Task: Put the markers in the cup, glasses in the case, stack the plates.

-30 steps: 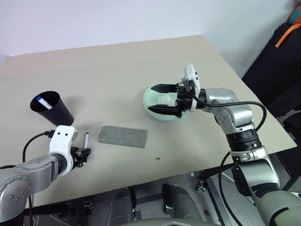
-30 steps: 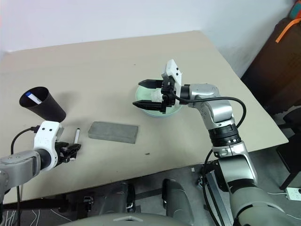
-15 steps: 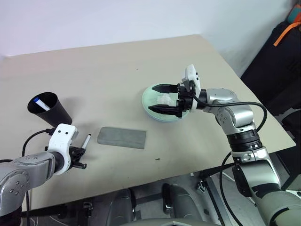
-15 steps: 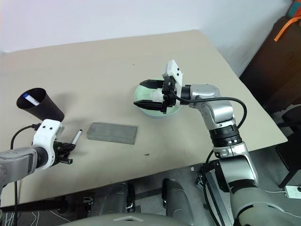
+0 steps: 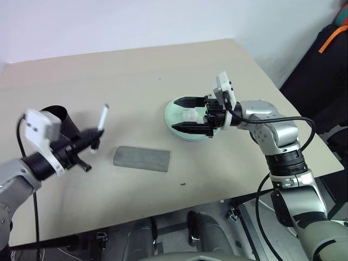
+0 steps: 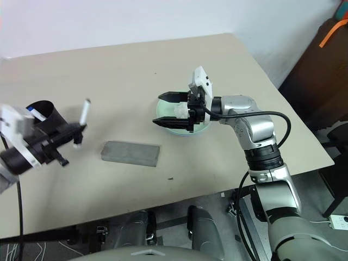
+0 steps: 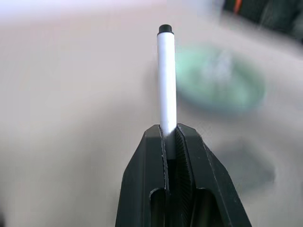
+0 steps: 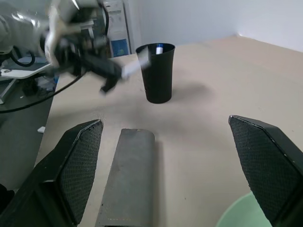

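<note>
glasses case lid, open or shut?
Shut. The grey case lies flat on the table as one closed slab, lid down; no gap or raised lid in the head or right wrist views.

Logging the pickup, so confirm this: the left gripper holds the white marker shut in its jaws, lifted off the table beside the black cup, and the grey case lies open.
One detail is wrong: the grey case lies closed, flat on the table, as the left eye view shows. The rest stands: the left gripper is shut on the white marker, lifted off the table beside the black cup.
</note>
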